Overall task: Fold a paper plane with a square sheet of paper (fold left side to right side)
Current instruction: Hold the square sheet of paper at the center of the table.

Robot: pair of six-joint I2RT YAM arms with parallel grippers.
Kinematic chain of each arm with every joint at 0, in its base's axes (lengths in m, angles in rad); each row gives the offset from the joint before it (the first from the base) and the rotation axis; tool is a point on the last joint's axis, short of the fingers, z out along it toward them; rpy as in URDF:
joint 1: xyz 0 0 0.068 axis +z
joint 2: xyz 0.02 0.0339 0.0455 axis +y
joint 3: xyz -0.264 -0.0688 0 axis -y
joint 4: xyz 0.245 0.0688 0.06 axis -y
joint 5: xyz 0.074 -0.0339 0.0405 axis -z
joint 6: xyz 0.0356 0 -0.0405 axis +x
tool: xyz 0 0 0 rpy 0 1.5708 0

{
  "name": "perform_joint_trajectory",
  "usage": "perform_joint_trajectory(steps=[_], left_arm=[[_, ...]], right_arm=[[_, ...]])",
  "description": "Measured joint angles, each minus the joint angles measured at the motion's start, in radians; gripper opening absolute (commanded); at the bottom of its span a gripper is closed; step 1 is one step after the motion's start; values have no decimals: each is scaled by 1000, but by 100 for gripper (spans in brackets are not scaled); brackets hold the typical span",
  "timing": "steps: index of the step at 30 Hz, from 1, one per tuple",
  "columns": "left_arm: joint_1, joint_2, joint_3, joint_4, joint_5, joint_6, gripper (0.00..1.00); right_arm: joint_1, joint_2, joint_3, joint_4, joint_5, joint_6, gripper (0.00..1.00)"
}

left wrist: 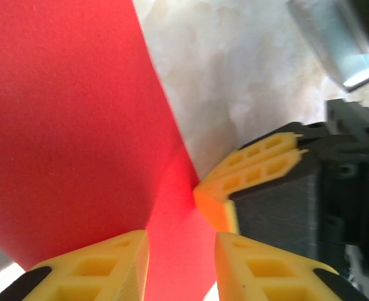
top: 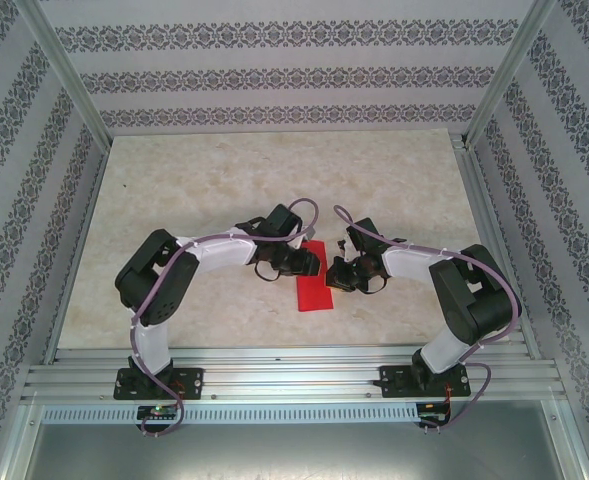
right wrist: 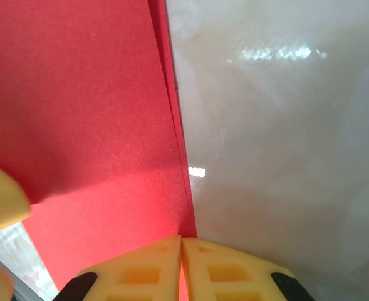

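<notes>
The overhead view shows the paper (top: 314,291) lying as a narrow red strip on the table (top: 224,180). The left gripper (top: 296,262) is over the paper and the right gripper (top: 338,272) at its far right edge. The left wrist view adds that the left fingers (left wrist: 109,263) stand narrowly apart with paper between them, unclamped. The right wrist view shows layered paper edges and the right fingers (right wrist: 140,269) pressed together on the paper's edge.

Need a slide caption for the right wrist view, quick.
Right gripper shut at the layered edge of the folded red sheet of paper, lying on the pale table.
</notes>
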Motion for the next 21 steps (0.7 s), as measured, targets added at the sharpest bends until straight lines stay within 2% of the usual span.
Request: perform_joint_trajectory(steps=[8,21], left_arm=[[1,46,-2,-25,-46,16,32],[3,39,-40,31,-34,18,32]], right_arm=[[5,0,4,-6,12,-1,12],[-3,-66,-8,-2,18,-11,13]])
